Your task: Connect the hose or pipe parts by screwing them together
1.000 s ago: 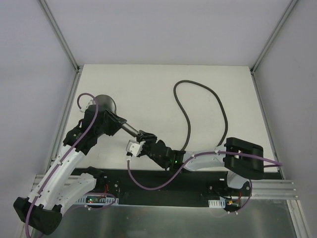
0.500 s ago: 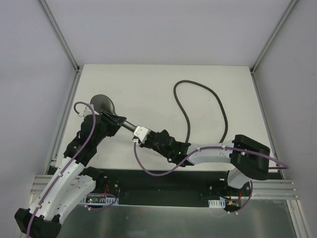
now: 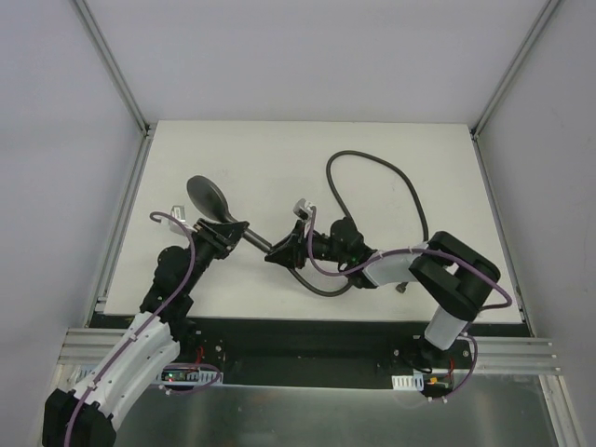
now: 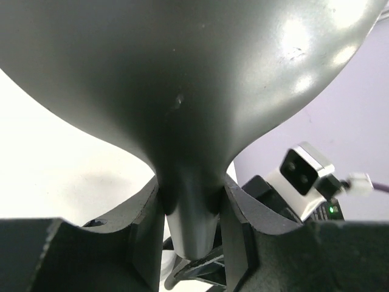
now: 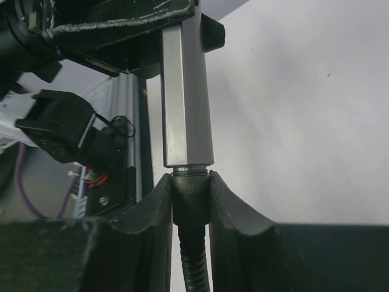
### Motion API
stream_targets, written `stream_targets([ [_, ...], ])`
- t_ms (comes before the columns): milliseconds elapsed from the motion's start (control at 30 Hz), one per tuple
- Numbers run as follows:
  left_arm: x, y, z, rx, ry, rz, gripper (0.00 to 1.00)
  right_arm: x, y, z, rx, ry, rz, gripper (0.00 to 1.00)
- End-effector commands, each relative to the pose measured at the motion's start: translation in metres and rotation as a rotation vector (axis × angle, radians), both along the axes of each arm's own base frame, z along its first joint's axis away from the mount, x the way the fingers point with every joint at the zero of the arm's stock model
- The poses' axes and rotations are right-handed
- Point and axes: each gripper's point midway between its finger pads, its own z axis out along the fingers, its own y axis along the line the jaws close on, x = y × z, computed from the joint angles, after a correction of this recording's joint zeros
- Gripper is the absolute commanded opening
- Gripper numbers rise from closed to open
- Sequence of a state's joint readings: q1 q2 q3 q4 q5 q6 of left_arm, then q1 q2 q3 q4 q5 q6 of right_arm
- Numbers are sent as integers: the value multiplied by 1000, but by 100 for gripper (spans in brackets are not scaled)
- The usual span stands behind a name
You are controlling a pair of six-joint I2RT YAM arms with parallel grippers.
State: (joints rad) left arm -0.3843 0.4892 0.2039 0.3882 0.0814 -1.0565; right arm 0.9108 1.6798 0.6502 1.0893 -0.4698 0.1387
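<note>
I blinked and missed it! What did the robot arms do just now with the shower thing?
The right pincer rolled over at the wrist and swung farther from the bases, clamped on the hose end at the shower head handle's tip. The left pincer carried the shower head slightly right, keeping its grip. The hose's far loop stayed put.

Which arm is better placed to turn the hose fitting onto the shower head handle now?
Right: right gripper clamps the hose fitting at the handle end; left gripper only steadies the shower head.
</note>
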Motion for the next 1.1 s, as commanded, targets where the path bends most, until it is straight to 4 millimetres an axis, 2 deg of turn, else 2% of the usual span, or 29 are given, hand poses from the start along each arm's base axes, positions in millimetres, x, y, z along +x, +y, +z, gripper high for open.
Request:
stream_targets([
  [0,-16,-22,43,-14,-232,-157,0,3,-1,81,340,36,73,1],
  [67,-13,-21,39,8,-212,-150,0,7,-2,75,340,70,67,2],
  [133,-6,-15,34,29,-163,-103,0,9,-4,72,333,67,47,17],
  [167,-4,-13,28,57,-95,-88,0,11,-5,67,311,61,33,30],
  [233,2,-5,24,93,-42,-36,0,14,-9,63,283,44,-9,45],
  [267,5,-3,34,97,-38,-18,0,17,-11,53,236,25,-32,59],
  [300,4,1,24,119,19,-1,0,17,-15,58,227,-11,-50,65],
  [333,6,4,27,122,24,14,0,21,-19,52,199,-26,-94,71],
  [367,8,8,36,120,15,42,0,19,-20,39,136,-22,-111,81],
  [400,6,10,31,122,60,54,0,20,-25,47,112,-130,-134,84],
  [433,6,12,34,121,68,63,0,24,-28,44,73,-167,-184,86],
  [467,8,17,41,123,73,94,0,15,-26,28,-22,-202,-179,89],
  [500,10,20,43,113,93,114,0,15,-30,37,-73,-345,-196,89],
  [533,6,24,29,147,172,130,0,26,-33,41,-140,-434,-282,89],
  [567,8,26,36,154,187,145,0,7,-26,29,-230,-494,-239,89],
  [633,5,30,28,178,269,160,0,19,-36,32,-360,-677,-346,89],
  [667,8,29,34,178,284,164,0,8,-28,37,-369,-725,-335,89],
  [733,9,29,38,166,325,173,0,8,-27,41,-421,-825,-356,88],
  [767,6,29,34,170,360,176,0,-1,-20,49,-408,-862,-349,88],
  [933,3,29,41,140,403,183,0,-5,-3,47,-503,-990,-379,81],
  [1067,0,33,36,140,445,206,0,-6,10,45,-534,-1039,-388,68],
])
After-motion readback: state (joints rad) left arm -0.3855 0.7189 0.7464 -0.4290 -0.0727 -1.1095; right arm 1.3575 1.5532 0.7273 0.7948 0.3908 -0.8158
